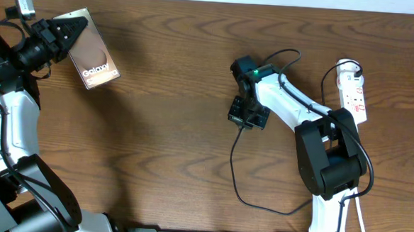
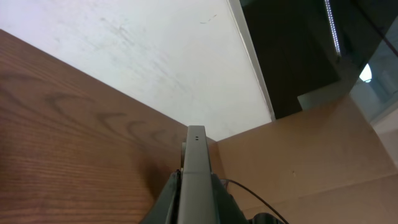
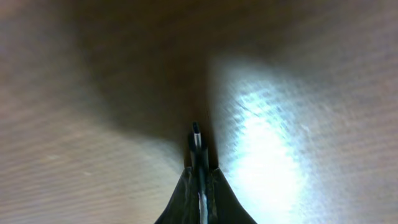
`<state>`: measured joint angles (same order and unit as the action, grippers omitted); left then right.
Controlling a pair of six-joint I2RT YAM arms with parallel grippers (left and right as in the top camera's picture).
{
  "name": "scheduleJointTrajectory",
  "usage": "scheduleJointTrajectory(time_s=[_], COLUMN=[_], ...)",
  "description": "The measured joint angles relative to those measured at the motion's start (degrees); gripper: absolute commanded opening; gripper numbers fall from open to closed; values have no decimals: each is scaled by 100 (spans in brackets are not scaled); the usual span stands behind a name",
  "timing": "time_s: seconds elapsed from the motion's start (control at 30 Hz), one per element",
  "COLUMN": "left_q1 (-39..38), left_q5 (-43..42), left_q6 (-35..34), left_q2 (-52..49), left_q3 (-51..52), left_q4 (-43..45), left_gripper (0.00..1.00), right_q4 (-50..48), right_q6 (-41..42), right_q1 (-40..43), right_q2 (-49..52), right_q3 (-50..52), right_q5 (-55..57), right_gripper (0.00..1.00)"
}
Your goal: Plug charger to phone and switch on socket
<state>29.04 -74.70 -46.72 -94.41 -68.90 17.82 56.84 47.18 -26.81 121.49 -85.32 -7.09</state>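
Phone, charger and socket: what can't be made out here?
Port of the phone: overhead too small; left wrist shows only a thin edge.
Switch of the socket: overhead too small to read on or off.
Tip of the charger: overhead, hidden under the right pincer; right wrist blurred.

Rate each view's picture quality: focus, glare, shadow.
Overhead: sharp, evenly lit, soft shadows on the table. Left wrist: the phone edge in focus, pale backdrop bright. Right wrist: table blurred, white glare right of the charger tip, dark shadow above.
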Motion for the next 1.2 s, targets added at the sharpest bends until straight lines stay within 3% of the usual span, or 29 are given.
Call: scheduleJointTrajectory(time_s=[0.63,0.8,0.97,1.2], left_q1=[0,0,2,-24], left_q5=[0,-37,-140,-330], left_q6=[-2,-2,-2,2], left_q2=[0,0,0,0], left_q3=[0,0,0,0], left_q4=[0,0,-4,-2], left_gripper=[7,8,7,7], right_q4=[-186,-2026,-3847,-5160], right_q6=[-116,-1377,-2911,-3432], right_q1=[4,0,-33,-181], right_q2=[-195,-2,153,151], right_q3=[398,566,691,678], right_q5=[-402,-2461,-5337,-7184], right_gripper=[1,1,1,1])
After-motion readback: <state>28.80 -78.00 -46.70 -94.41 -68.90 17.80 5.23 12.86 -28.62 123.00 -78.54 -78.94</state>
